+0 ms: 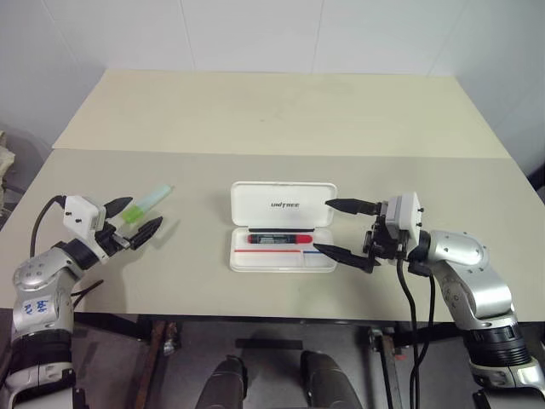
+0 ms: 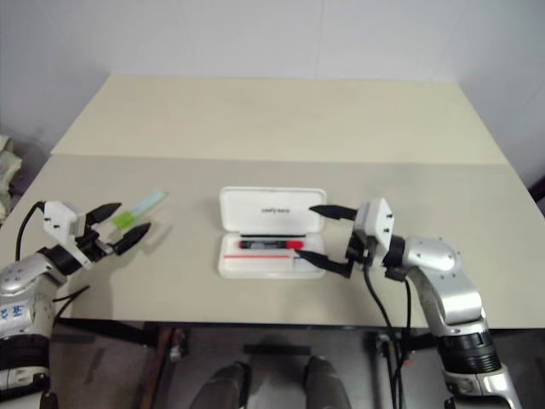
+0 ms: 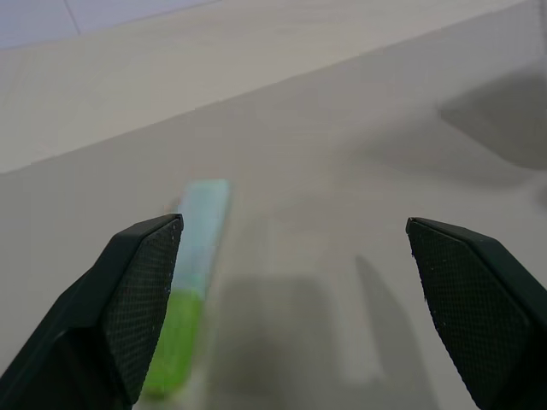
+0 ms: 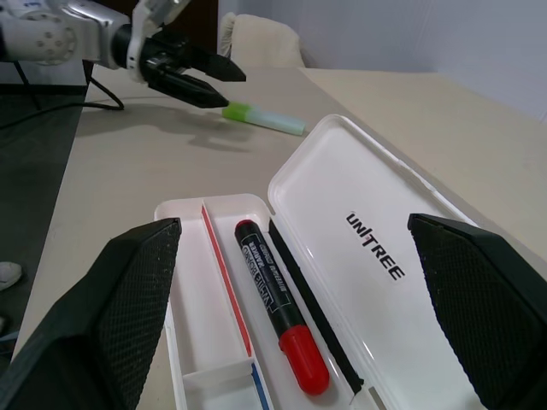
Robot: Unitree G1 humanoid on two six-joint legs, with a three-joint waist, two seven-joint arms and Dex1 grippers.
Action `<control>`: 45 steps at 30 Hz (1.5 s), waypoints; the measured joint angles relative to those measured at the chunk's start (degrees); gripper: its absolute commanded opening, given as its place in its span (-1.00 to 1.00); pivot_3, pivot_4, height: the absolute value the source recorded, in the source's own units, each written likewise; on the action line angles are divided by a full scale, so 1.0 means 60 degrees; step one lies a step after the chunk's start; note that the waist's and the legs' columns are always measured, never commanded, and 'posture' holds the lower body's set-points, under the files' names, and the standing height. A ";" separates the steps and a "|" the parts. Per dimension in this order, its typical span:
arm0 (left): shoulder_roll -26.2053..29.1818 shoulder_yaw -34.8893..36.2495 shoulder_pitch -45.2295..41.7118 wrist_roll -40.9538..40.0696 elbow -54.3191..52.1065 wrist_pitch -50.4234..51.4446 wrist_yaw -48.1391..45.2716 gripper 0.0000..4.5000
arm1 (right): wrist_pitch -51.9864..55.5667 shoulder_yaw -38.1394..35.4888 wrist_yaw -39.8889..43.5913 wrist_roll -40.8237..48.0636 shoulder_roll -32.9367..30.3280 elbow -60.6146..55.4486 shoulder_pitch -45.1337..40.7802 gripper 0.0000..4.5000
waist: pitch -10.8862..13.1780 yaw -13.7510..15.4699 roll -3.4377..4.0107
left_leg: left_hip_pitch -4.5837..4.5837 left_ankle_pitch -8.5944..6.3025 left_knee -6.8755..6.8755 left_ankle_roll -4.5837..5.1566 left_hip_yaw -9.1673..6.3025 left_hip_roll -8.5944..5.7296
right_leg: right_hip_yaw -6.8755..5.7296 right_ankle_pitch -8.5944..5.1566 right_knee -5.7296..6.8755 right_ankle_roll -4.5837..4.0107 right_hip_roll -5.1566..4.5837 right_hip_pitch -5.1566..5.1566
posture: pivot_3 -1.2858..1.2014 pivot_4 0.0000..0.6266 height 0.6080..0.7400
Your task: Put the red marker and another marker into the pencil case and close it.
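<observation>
1. Reaching for the green marker (image 1: 146, 204) is the step in hand, as I judge it: the left gripper (image 1: 136, 219) hangs spread wide and empty just at the marker's near end, toward the table's (image 1: 281, 111) left edge.
2. The red marker (image 1: 278, 239) already lies in the tray of the pencil case (image 1: 283, 227), which sits open near the middle of the front edge, lid folded back flat with its lettering up.
3. To do it well, the left gripper should straddle the green barrel across its width, not along it, and come low enough that both fingers meet the barrel rather than the paler cap end.
4. The marker lies slanted, so the wrist likely needs turning until the jaws stand square to it; a skewed pinch could roll or flick it toward the left edge.
5. The right gripper (image 1: 351, 230) hangs spread and empty at the case's right end, 1 finger over the lid, 1 by the tray; I cannot tell whether either touches the case.
6. In the left wrist view, 1 finger (image 3: 128, 307) covers part of the green end, so the marker's full length there is hidden.
7. The tray's thin red and blue strips are trim along its divider.
</observation>
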 measured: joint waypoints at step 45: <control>0.0392 -0.0707 -0.3066 0.0997 0.6204 -0.1333 -0.0999 -0.43 | 0.0183 -0.0373 0.0156 0.0357 -0.0758 -0.1126 0.0422 1.00 | 0.0000 -0.0004 -0.0002 | -0.0003 0.0001 0.0009 0.0000 0.0003 -0.0005 | 0.0000 0.0001 0.0022 0.0002 0.0001 -0.0008 | 0.03 -0.52 1.00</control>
